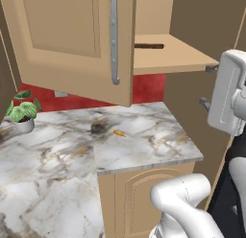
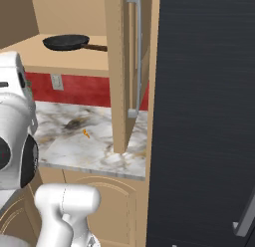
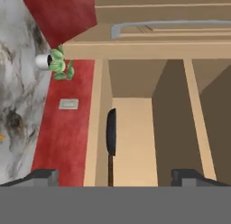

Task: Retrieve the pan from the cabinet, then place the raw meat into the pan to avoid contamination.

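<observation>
A small potted plant is set on the marble worktop against the red backsplash, where a wall outlet is mounted.

Cabinet stands open to you: both doors swung out, shelf exposed. Left door hangs over marble counter, blocks approach from left. Right door seen edge-on, walls off right side next to dark tall unit. Free lane runs straight in between doors. On shelf, pan at far part, handle toward right door; bare wood near edge. Gripper jaws wide, facing that gap.
</observation>
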